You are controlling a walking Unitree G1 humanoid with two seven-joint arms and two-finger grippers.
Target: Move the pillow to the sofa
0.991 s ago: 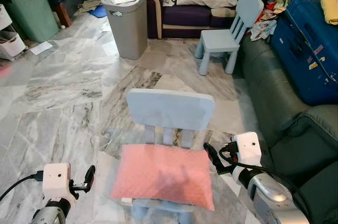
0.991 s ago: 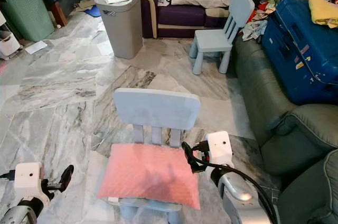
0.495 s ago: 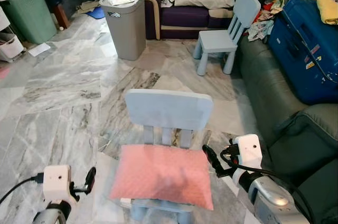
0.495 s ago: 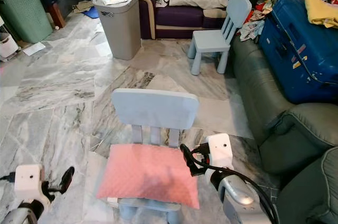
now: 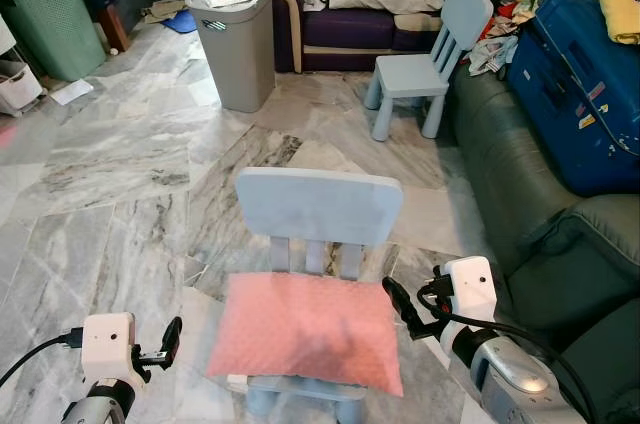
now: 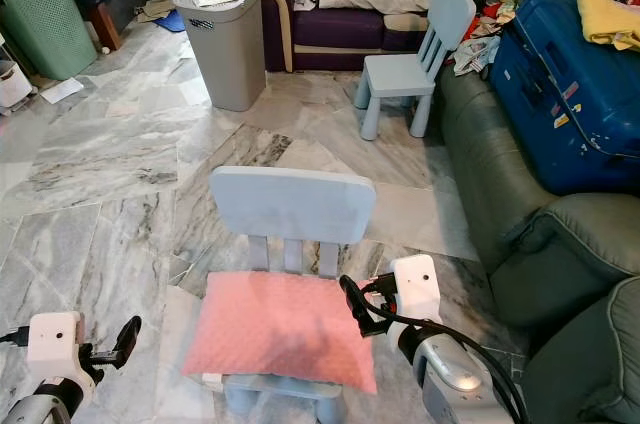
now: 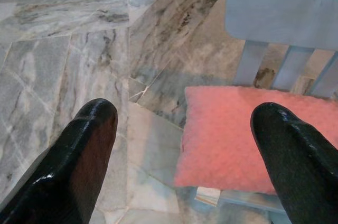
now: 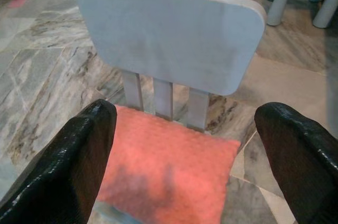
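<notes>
Pillow not grabbed yet, lies flat on chair seat. Left end effector off its left edge, right end effector at its right edge, both spread wide, empty. Grasp, lift, carry to sofa all pending

Marble floor, grey bin, blue suitcase

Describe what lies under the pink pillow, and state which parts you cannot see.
The pink pillow lies on the seat of a small light-blue chair. Its backrest stands behind the pillow; a seat edge and legs show below. The seat's top is covered.
</notes>
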